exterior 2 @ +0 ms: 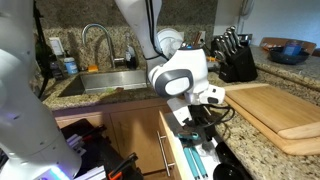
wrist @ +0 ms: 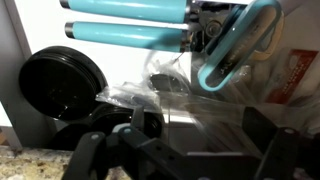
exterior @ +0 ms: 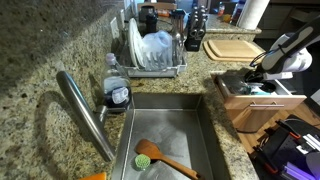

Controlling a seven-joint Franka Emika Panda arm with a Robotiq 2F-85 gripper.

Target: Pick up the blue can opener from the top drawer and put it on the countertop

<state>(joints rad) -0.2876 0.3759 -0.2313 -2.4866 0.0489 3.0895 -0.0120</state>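
Granite countertop w/ 1 steel sink and 2 cutting boards. Top drawer is open. 1 gripper is low over it; jaws seem spread, pinching nothing. Blue can opener lies inside the drawer, 2 teal handles side by side. Its turning knob is a teal loop. Also several black round discs. Opener's metal head is half hidden and blurred.

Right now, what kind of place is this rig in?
Most likely a home kitchen: a granite countertop with a steel sink and faucet, a dish rack, and a knife block beside two wooden cutting boards.
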